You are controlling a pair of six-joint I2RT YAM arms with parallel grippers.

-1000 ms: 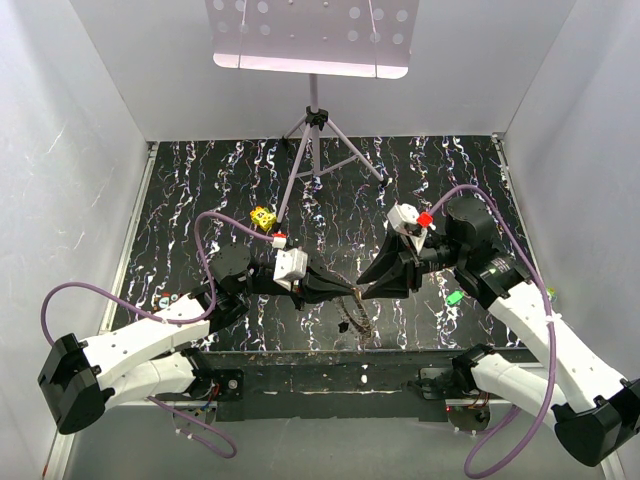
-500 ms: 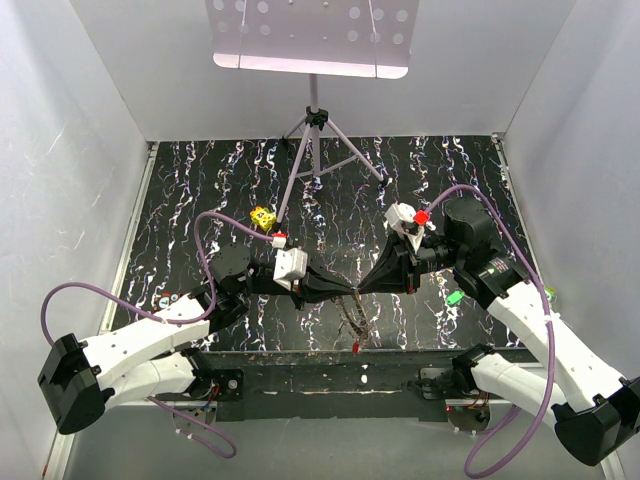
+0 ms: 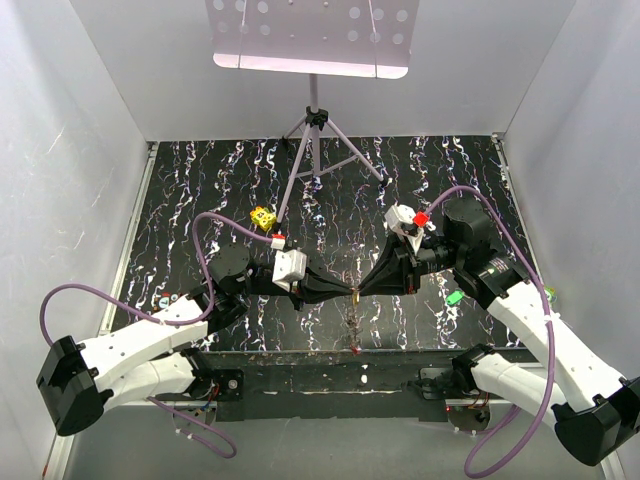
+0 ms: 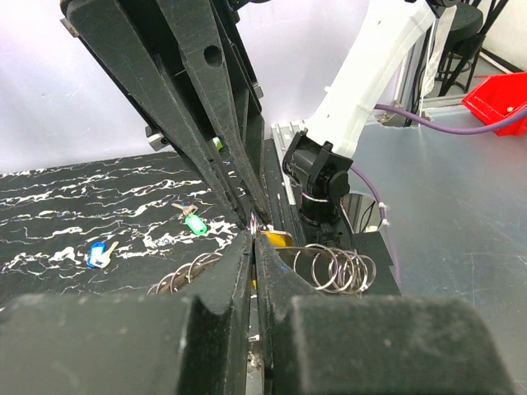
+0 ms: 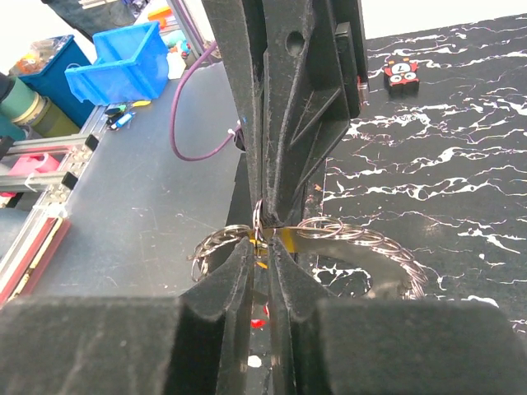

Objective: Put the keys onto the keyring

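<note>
My two grippers meet tip to tip above the table's front edge, left gripper (image 3: 347,291) and right gripper (image 3: 362,291). The keyring (image 3: 352,320), a band strung with many silvery wire rings, hangs below them. It also shows in the left wrist view (image 4: 338,267) and the right wrist view (image 5: 362,240). My left gripper (image 4: 254,240) is shut on the keyring. My right gripper (image 5: 262,251) is shut on a small orange key head (image 5: 288,239) at the ring. A red key (image 3: 355,348) shows below. A green key (image 3: 455,297) and a blue key (image 4: 96,253) lie on the table.
A yellow dotted cube (image 3: 263,217) lies at the left middle of the black marbled table (image 3: 200,170). A tripod stand (image 3: 315,150) stands at the back centre. The black front rail (image 3: 330,370) runs just below the grippers.
My right gripper has closed. The keyring has swung and now hangs straight down. A red key has come into view below it.
</note>
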